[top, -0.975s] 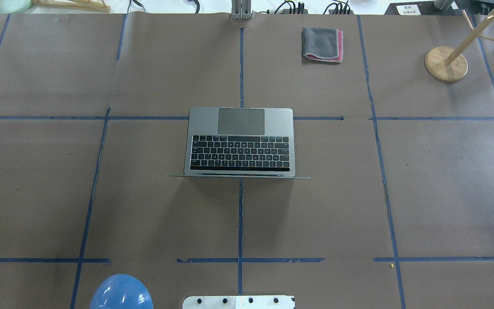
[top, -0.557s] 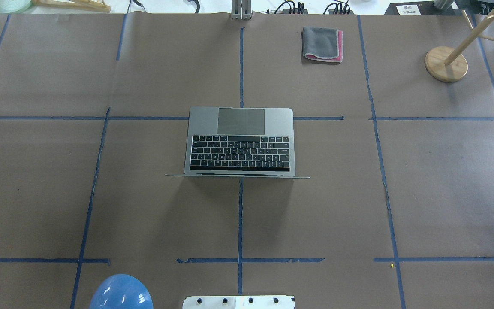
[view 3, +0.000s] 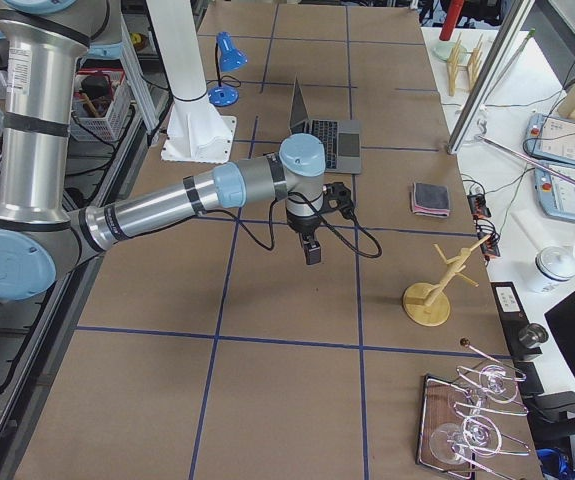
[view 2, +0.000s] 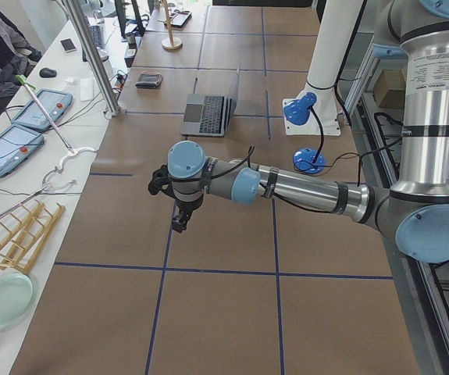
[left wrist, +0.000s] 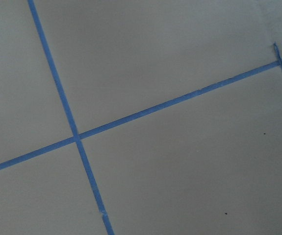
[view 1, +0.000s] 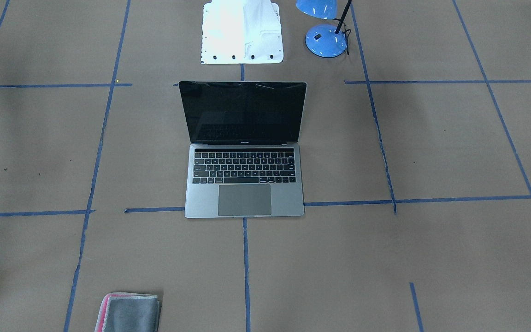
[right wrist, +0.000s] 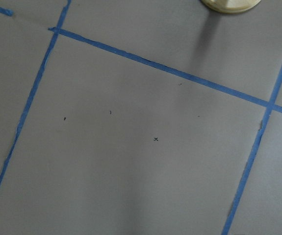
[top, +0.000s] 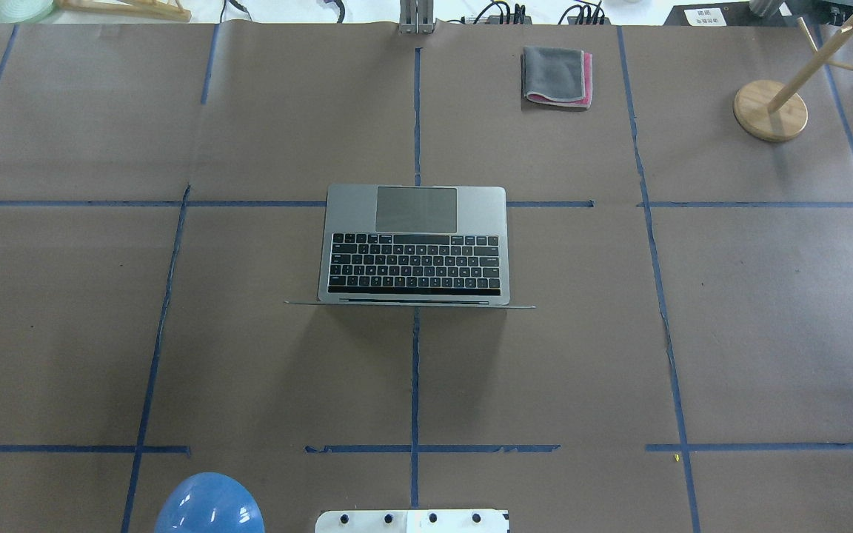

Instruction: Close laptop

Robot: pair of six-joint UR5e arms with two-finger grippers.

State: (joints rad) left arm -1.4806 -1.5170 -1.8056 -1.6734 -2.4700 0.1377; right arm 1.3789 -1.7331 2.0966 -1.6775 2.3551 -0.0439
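The left arm (view 2: 302,191) and right arm (view 3: 157,208) stretch out level, the left gripper (view 2: 179,224) and right gripper (view 3: 313,254) pointing down (opening unreadable).

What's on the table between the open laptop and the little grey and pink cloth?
Nothing but bare brown paper between the slim grey metal laptop and the folded grey-and-pink cloth, seen in the overhead view.

Small print on the laptop (view 1: 244,152) is too tiny to read.
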